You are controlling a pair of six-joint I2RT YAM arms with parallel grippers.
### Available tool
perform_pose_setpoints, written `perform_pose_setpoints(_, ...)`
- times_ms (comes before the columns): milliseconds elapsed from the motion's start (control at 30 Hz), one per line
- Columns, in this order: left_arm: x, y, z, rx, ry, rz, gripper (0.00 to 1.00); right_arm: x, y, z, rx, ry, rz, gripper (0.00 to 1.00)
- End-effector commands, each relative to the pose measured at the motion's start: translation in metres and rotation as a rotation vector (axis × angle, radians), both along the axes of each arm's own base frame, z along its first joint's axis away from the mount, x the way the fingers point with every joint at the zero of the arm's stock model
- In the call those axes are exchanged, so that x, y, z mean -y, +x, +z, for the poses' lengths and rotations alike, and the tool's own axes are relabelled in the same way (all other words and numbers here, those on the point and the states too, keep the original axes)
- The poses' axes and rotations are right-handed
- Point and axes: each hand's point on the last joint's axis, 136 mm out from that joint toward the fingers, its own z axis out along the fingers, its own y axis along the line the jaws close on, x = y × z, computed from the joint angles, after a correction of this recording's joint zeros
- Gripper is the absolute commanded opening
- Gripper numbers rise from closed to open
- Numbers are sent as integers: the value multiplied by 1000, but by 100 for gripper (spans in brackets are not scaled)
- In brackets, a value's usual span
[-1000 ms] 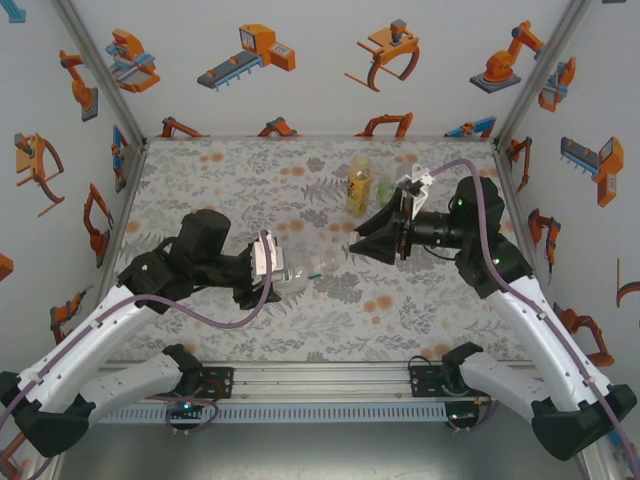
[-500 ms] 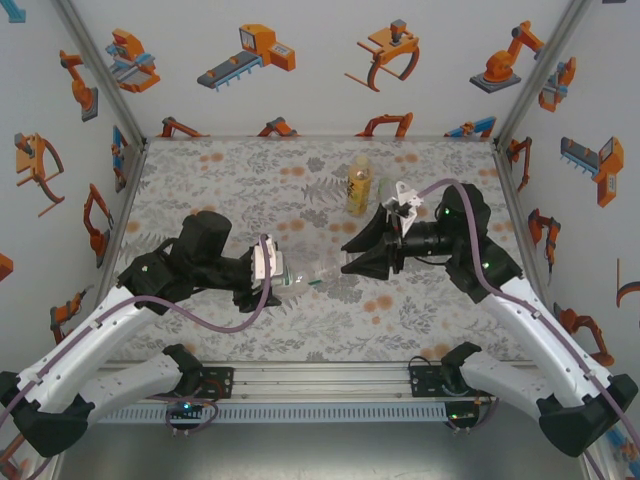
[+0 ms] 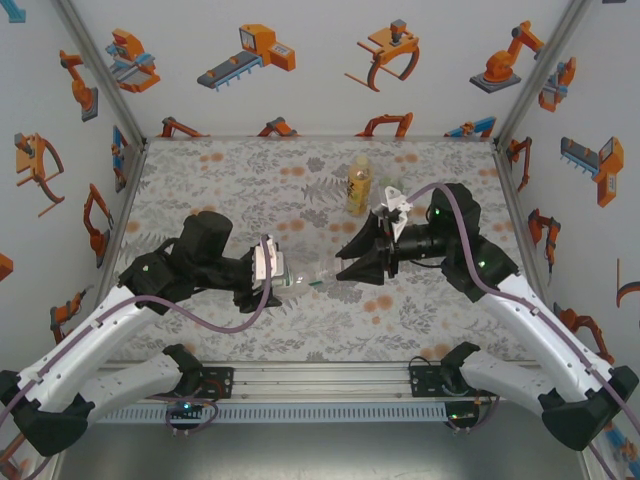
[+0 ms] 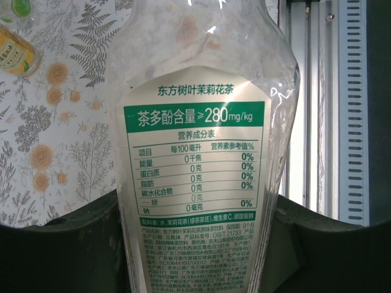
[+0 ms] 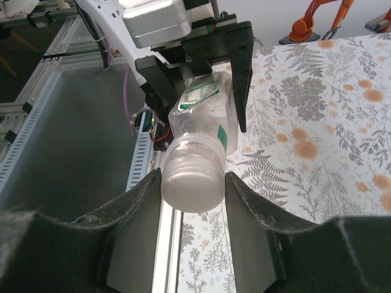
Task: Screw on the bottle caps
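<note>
The green-labelled bottle [image 4: 195, 183] is held lying on its side above the table [image 3: 200, 180], pinched across its body by the left gripper [image 3: 282, 278]. At this bottle's mouth the white cap [image 5: 190, 190] is clamped by the right gripper [image 5: 192, 177], with one finger pressed on each side. The amber bottle [image 3: 358, 188] is seen standing upright beyond the held bottle, well apart from it.
</note>
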Motion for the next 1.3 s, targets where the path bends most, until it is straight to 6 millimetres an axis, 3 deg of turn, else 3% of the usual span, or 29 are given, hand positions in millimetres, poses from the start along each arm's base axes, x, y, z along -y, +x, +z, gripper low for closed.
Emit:
perform_pose_setpoints(0, 4, -6, 8, 18, -27, -46, 21, -2, -3, 15, 59, 23, 6, 0)
perform_pose_setpoints(667, 5, -6, 14, 34, -55, -45, 20, -11, -2, 2, 22, -43, -12, 0)
perform_pose_setpoints(1000, 6, -5, 15, 41, -63, -38, 18, -10, 16, -7, -214, -55, -157, 0)
perform_pose_setpoints(1267, 6, -3, 18, 57, -82, -29, 18, 0, 41, -31, -559, -71, -408, 0)
